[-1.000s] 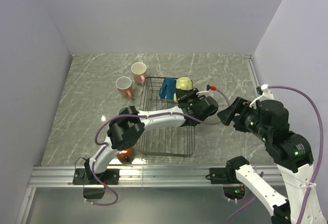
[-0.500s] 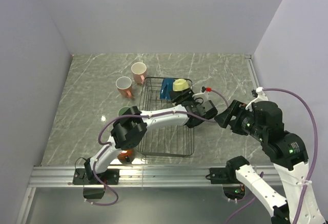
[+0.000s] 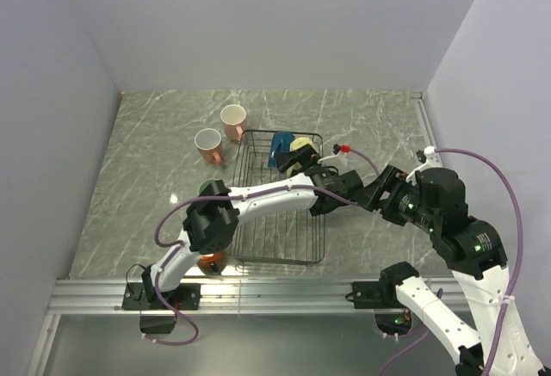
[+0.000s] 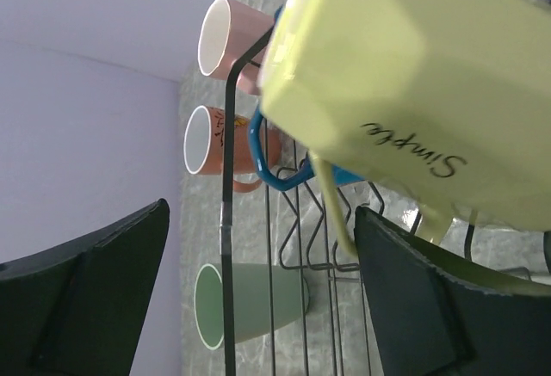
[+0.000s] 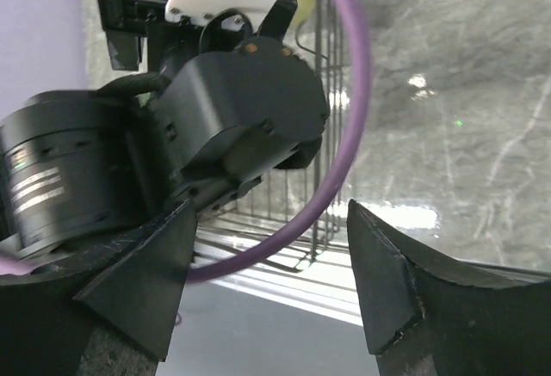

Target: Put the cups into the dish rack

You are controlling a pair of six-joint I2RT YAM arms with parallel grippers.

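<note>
The black wire dish rack (image 3: 277, 231) lies mid-table. At its far end a blue cup (image 3: 281, 146) and a pale yellow cup (image 3: 302, 144) lie side by side. My left gripper (image 3: 300, 162) hangs open just short of the yellow cup (image 4: 405, 75), touching nothing; the blue cup's handle (image 4: 274, 172) shows behind it. Left of the rack stand two pink cups (image 3: 233, 121) (image 3: 207, 144) and a mint green cup (image 3: 209, 188), half hidden by my left arm. An orange cup (image 3: 209, 261) peeks out beneath the left elbow. My right gripper (image 3: 376, 194) is open and empty, right of the rack.
In the right wrist view the left arm's wrist housing (image 5: 232, 109) and a purple cable (image 5: 340, 148) fill the space before the right gripper (image 5: 269, 221), with the rack's wires (image 5: 320, 191) behind. The left wrist view shows the rack's corner wire (image 4: 228, 221) and mint cup (image 4: 250, 303).
My left gripper opened and let go of the yellow cup, which now rests in the rack beside the blue one. The right arm shifted left, closer to the rack.
</note>
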